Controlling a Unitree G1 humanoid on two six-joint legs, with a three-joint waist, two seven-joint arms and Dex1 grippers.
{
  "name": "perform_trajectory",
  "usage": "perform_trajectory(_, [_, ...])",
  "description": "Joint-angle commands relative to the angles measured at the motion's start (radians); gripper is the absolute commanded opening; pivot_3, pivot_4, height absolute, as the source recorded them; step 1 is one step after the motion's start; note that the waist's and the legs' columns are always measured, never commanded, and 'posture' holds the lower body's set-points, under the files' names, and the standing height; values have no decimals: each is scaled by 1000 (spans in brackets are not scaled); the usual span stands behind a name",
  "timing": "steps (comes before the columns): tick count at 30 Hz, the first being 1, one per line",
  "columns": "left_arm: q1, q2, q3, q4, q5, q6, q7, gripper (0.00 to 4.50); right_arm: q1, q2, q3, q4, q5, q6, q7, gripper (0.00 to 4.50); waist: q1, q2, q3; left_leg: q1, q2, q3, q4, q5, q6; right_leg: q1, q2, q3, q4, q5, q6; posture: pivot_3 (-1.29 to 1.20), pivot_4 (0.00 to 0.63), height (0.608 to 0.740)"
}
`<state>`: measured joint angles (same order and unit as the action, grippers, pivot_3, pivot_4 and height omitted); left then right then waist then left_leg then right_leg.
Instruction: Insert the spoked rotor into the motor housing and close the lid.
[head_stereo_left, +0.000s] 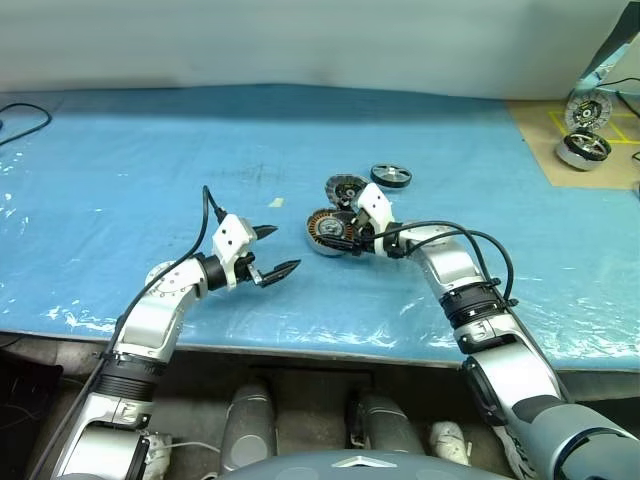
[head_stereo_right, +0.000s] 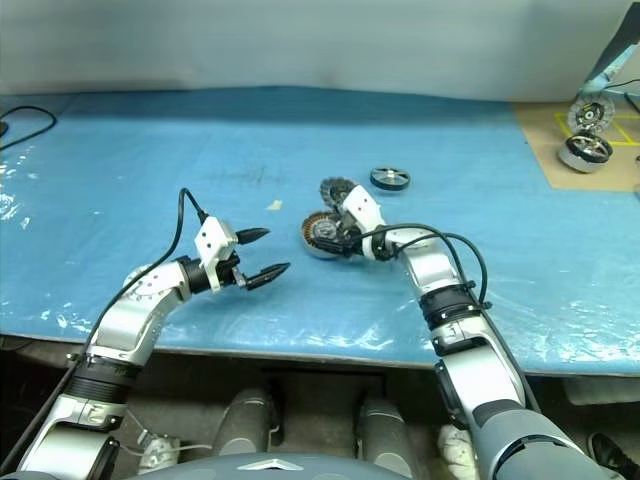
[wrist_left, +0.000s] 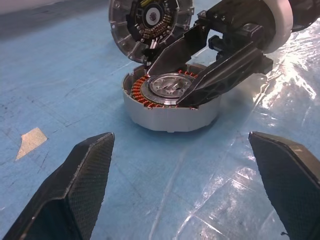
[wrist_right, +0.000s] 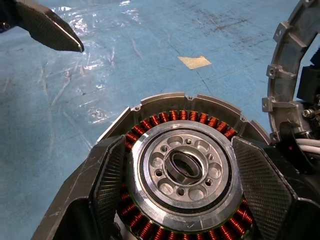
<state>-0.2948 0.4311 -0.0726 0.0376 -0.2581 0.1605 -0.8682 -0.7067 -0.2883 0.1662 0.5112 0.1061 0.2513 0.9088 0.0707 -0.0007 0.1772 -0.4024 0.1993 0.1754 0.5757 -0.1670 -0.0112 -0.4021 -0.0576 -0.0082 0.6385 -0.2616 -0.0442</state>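
Left gripper (head_stereo_left: 276, 250) was noted idle, jaws wide and empty, while right gripper (wrist_right: 182, 172), jaws spread astride the hub, sat over the housing (head_stereo_left: 325, 232), lid (head_stereo_left: 344, 188) upright, rotor (head_stereo_left: 390, 176) beyond; withdrawal risked dragging the housing.

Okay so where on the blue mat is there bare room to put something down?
Bare: blue mat left of the left gripper, and between right arm and cardboard. Crowded: around motor housing, lid, spoked rotor, right gripper.
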Motion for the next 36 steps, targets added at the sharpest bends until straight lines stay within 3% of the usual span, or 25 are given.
perform_trajectory(1, [-13, -1, 4, -8, -4, -17, -1, 4500, -1, -13, -32, -61, 34, 13, 13, 3590, 0, 0, 0, 0, 0, 0, 0, 0, 0, 0, 0, 0, 0, 0, 0, 0, 150, 740])
perform_trajectory(5, [-27, -6, 1, 4, -1, -20, -5, 4500, 6, -3, -38, -86, 56, 21, 18, 2643, -1, 0, 0, 0, 0, 0, 0, 0, 0, -1, 0, 0, 0, 0, 0, 0, 150, 740])
perform_trajectory(12, [-41, -13, -2, 14, 0, -23, -13, 4500, 9, 16, -33, -97, 48, 12, -11, 112, -2, 0, 0, 0, 0, 0, 0, 0, 0, -1, 0, 0, 0, 0, 0, 0, 150, 740])
perform_trajectory(27, [-46, -52, 18, -10, -14, -13, 29, 4500, -32, 46, -47, -61, 37, 30, -136, 42, -3, 0, 0, -1, 0, 0, -1, 0, 0, -1, 0, 0, 0, 0, 0, 0, 150, 740])
perform_trajectory(36, [-53, -66, 57, -37, -77, 32, 55, 4500, -5, 77, -49, -176, 91, 135, -136, 42, -2, 0, 0, -1, 0, 0, -1, 0, 0, -2, 0, 0, 0, 0, 0, 0, 150, 740])
